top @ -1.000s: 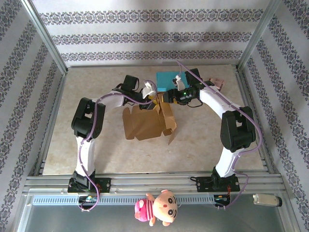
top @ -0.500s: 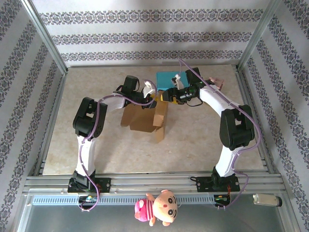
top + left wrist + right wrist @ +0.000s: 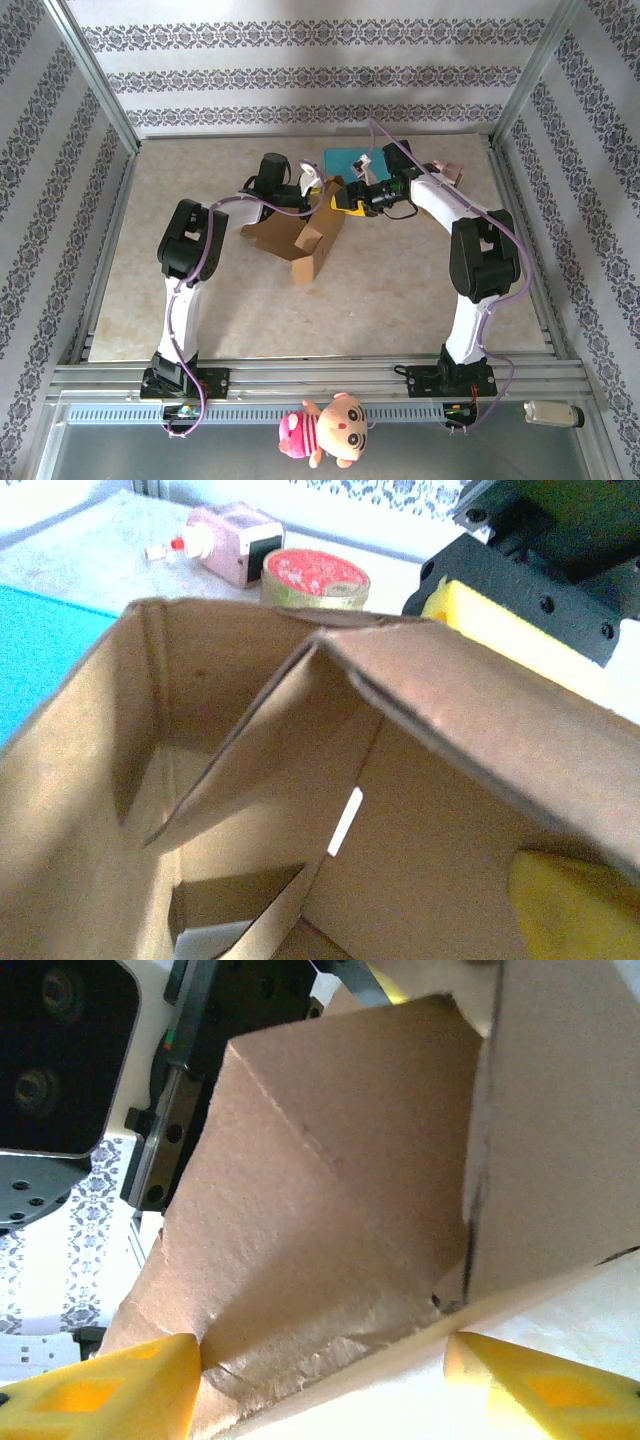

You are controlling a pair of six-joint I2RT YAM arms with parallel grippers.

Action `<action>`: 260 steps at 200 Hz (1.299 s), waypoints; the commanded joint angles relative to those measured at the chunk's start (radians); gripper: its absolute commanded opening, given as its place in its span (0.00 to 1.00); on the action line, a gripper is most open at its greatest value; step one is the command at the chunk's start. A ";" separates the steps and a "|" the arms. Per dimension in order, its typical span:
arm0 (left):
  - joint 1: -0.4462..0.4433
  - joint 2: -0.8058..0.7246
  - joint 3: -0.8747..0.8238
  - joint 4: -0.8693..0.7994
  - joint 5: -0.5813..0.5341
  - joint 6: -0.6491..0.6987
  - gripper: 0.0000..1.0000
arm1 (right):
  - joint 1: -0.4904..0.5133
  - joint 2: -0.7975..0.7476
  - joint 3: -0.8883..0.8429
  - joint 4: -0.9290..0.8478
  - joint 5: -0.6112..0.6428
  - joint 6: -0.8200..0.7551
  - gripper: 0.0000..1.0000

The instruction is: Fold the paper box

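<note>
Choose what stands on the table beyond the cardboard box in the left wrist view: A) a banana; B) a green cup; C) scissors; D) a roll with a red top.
D: a red-topped roll sits just past the far wall of the cardboard box, beside a pink object.

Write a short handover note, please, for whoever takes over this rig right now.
Left gripper: at the far top edge of the paper box, its camera looking inside; whether it is open or shut is unclear.
Right gripper: pads sit astride a cardboard edge; whether they are clamping it is unclear.
Box: mid-table, tilted, between both grippers.
Done: the box is opened into a hollow shape, with one inner flap leaning inward.
Left: fold the remaining flaps in and close it.
</note>
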 commanded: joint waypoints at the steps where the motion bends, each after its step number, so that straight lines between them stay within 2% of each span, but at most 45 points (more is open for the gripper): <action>1: -0.037 0.027 -0.002 0.232 0.090 -0.144 0.89 | 0.010 0.023 0.028 0.012 -0.010 -0.034 0.65; 19: -0.052 0.029 -0.009 0.247 0.084 -0.142 0.67 | 0.008 0.021 0.037 0.009 0.005 -0.042 0.65; 36: -0.057 0.020 -0.032 0.257 0.063 -0.152 0.62 | 0.003 0.013 0.045 0.010 0.062 -0.031 0.72; 47: -0.058 -0.003 -0.073 0.287 0.027 -0.160 0.57 | -0.006 0.003 0.045 0.018 0.111 -0.007 0.72; 60: -0.061 -0.048 -0.126 0.279 -0.047 -0.134 0.49 | -0.015 -0.006 0.051 0.014 0.165 0.008 0.72; 88: -0.090 -0.152 -0.223 0.207 -0.285 -0.074 0.25 | -0.018 -0.012 0.067 0.009 0.238 0.012 0.71; 118: -0.135 -0.210 -0.312 0.279 -0.384 -0.121 0.10 | -0.019 0.024 0.108 0.002 0.213 0.007 0.66; 139: -0.192 -0.244 -0.362 0.287 -0.513 -0.144 0.03 | -0.018 0.054 0.152 -0.013 0.211 0.001 0.66; 165: -0.262 -0.273 -0.422 0.345 -0.655 -0.246 0.03 | -0.015 0.103 0.225 -0.044 0.186 -0.024 0.66; 204: -0.366 -0.324 -0.474 0.355 -0.839 -0.295 0.23 | 0.003 0.169 0.307 -0.090 0.130 -0.067 0.65; 221: -0.382 -0.329 -0.483 0.370 -0.868 -0.306 0.36 | 0.003 0.171 0.310 -0.112 0.139 -0.089 0.65; 260: -0.382 -0.380 -0.510 0.362 -0.869 -0.268 0.48 | -0.021 0.143 0.304 -0.135 0.155 -0.116 0.66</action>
